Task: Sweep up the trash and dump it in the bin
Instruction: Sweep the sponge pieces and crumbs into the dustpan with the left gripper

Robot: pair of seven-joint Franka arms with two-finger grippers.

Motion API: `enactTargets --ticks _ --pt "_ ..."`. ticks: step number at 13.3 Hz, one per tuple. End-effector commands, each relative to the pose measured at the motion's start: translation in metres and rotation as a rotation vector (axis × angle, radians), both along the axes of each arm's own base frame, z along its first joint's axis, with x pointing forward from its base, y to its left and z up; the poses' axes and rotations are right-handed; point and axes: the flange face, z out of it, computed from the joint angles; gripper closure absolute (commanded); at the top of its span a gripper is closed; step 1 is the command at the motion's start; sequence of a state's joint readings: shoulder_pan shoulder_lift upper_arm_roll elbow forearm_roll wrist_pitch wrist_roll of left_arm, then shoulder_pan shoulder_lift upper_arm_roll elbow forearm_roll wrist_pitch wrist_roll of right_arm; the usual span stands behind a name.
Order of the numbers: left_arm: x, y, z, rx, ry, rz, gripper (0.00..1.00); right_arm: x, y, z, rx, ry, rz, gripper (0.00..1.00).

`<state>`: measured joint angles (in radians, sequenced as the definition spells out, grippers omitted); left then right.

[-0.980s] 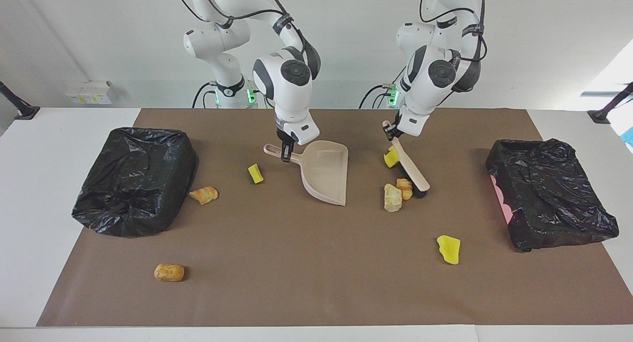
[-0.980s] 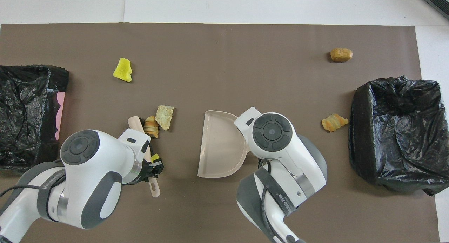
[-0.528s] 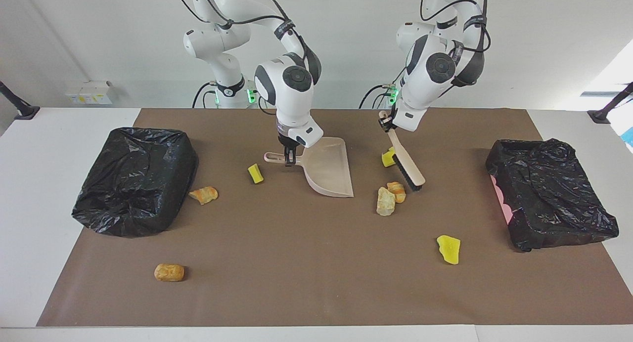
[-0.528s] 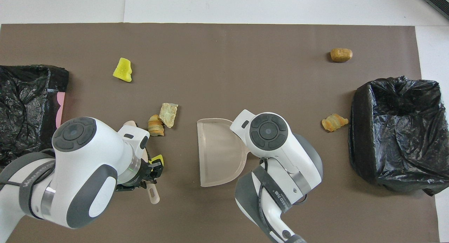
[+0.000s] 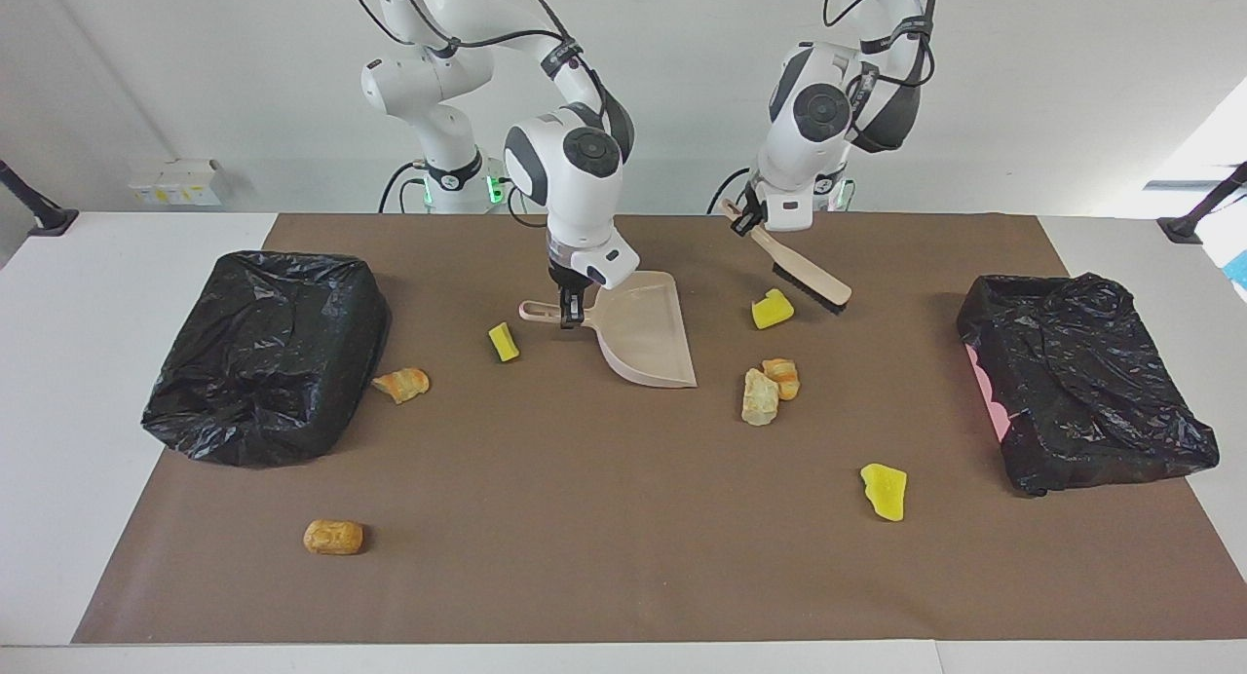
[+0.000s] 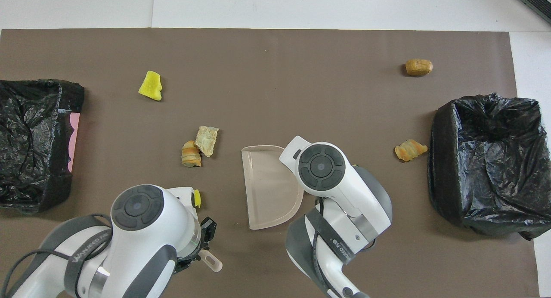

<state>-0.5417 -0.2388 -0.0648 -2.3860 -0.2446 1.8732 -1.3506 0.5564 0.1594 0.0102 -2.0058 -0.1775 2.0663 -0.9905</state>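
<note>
My right gripper (image 5: 570,316) is shut on the handle of the beige dustpan (image 5: 648,333), whose lip rests on the brown mat; the pan also shows in the overhead view (image 6: 267,186). My left gripper (image 5: 748,221) is shut on the handle of the brush (image 5: 809,277), held in the air over a yellow sponge chunk (image 5: 772,310). Two tan lumps (image 5: 760,396) (image 5: 782,377) lie together beside the pan's mouth. Other trash: a yellow chunk (image 5: 884,490), a small yellow chunk (image 5: 503,342), an orange lump (image 5: 401,384), a bread lump (image 5: 333,537).
A bin lined with a black bag (image 5: 263,353) stands at the right arm's end of the mat, and another (image 5: 1081,382) at the left arm's end. Both show in the overhead view (image 6: 486,160) (image 6: 30,143).
My left gripper has lifted the brush off the mat and drawn it back toward the robots, away from the two tan lumps. The dustpan has turned and shifted slightly.
</note>
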Motion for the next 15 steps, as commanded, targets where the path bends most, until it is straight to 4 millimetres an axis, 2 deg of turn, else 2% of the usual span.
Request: enactTargets --ticks 1,4,6,8,11,13,15 --pt "-0.006 -0.003 -0.015 -0.03 -0.006 0.064 1.0 -0.004 0.001 0.001 -0.023 -0.032 -0.031 1.0" --pt "0.02 -0.005 -0.017 -0.102 -0.072 0.035 1.0 -0.005 0.0 0.0 -0.027 -0.029 -0.041 1.0" --pt "0.043 0.004 -0.016 -0.148 -0.086 -0.026 1.0 -0.005 0.0 0.0 -0.021 -0.024 -0.05 1.0" --pt "0.046 0.007 -0.016 -0.212 -0.086 -0.239 1.0 -0.003 0.001 0.001 -0.015 -0.043 -0.031 1.0" --pt "0.052 0.036 -0.013 -0.297 0.006 -0.522 1.0 -0.001 0.002 0.003 -0.042 -0.095 -0.036 1.0" --pt "0.06 0.054 -0.013 -0.297 0.008 -0.64 1.0 -0.001 0.003 0.003 -0.042 -0.102 -0.051 1.0" --pt "0.064 0.069 -0.013 -0.229 0.021 -0.671 1.0 -0.001 0.002 0.003 -0.04 -0.106 -0.07 1.0"
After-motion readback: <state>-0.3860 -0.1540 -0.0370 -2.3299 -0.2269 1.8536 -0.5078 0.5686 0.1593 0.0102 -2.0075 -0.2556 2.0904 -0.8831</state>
